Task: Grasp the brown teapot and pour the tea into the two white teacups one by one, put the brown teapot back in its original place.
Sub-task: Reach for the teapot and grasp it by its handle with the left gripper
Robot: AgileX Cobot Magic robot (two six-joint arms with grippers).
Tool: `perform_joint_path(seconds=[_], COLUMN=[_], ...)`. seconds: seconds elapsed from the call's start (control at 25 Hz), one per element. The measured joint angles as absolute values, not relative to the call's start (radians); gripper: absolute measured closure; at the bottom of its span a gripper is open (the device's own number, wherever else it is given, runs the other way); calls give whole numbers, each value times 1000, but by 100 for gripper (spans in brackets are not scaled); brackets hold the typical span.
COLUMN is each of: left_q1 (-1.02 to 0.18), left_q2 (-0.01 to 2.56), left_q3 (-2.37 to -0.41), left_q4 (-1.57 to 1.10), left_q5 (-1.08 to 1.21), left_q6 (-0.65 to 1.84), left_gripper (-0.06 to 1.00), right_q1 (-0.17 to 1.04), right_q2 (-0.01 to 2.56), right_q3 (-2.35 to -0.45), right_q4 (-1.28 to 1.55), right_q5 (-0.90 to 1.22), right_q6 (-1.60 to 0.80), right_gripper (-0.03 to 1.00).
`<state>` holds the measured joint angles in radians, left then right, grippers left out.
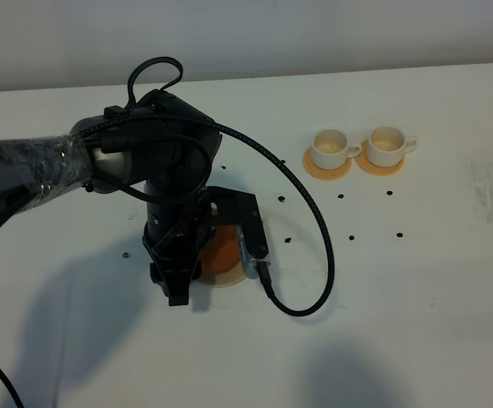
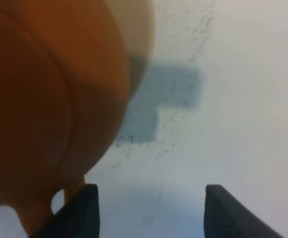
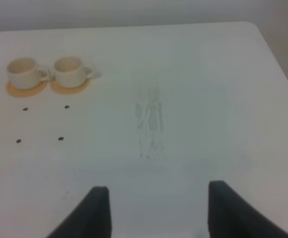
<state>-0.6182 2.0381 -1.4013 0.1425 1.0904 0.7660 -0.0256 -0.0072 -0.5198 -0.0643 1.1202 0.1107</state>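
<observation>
The brown teapot (image 1: 223,252) sits on the pale tan disc (image 1: 232,280), mostly covered by my left arm (image 1: 174,221). In the left wrist view the teapot (image 2: 44,99) fills the left side, blurred. Its loop handle (image 2: 67,191) lies just beside one finger (image 2: 82,210). My left gripper (image 2: 151,213) is open with only bare table between its fingertips. The two white teacups (image 1: 330,148) (image 1: 387,145) stand side by side on orange coasters (image 1: 326,170) at the back right. They also show in the right wrist view (image 3: 22,71) (image 3: 69,69). My right gripper (image 3: 156,213) is open and empty over bare table.
A black cable (image 1: 319,229) loops from the left arm over the table toward the cups. Small black dots (image 1: 351,237) mark the white table between teapot and cups. Grey scuff marks (image 1: 491,204) lie near the right edge and show in the right wrist view (image 3: 151,124).
</observation>
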Motion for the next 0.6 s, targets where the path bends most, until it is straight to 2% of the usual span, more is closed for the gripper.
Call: perform_joint_path(seconds=[0.28,0.6], left_q1=[-625,-636], left_q2=[2009,1800], left_q3=[-1401,-1357], left_q4=[104,89], left_q5=[1087,1010], left_q6=[787,746], left_gripper=[46,46], right_q1=[-26,-26], right_q2=[-7,-7], right_q3=[-520,-520], right_q4=[-64,-64], right_q5=[1120,1120], right_q6=[111,111], right_gripper=[54,54])
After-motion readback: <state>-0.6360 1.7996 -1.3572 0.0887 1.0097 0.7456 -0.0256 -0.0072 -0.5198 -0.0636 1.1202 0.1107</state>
